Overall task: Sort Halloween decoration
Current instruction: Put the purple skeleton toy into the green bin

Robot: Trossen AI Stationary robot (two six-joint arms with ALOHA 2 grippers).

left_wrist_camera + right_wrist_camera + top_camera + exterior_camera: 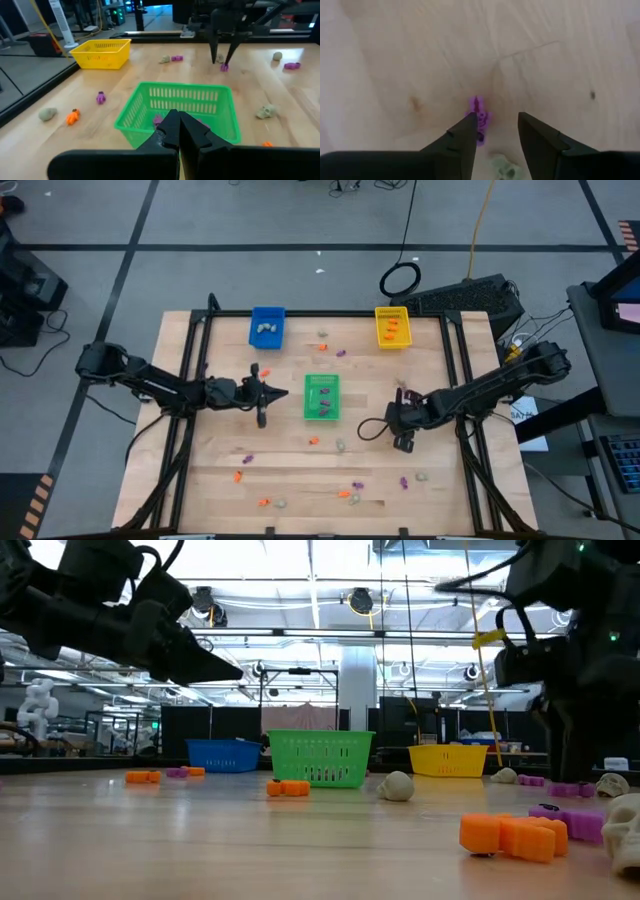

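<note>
Likely risk: left gripper (pixel 262 418), fingers pressed together, hanging idle just left of green tray (pixel 322 380), not obstructing. Right gripper (pixel 496 134), right of green tray, jaws spread, hovering low over purple trinket (pixel 479 120); trinket sitting off-centre against one finger, so closing may be nudging it away. Pale trinket (pixel 504 169) lying just beside, risking double pick. Other orange, purple, pale trinkets scattered around green tray; blue tray (pixel 267 326) and yellow tray (pixel 392 325) beyond it.
</note>
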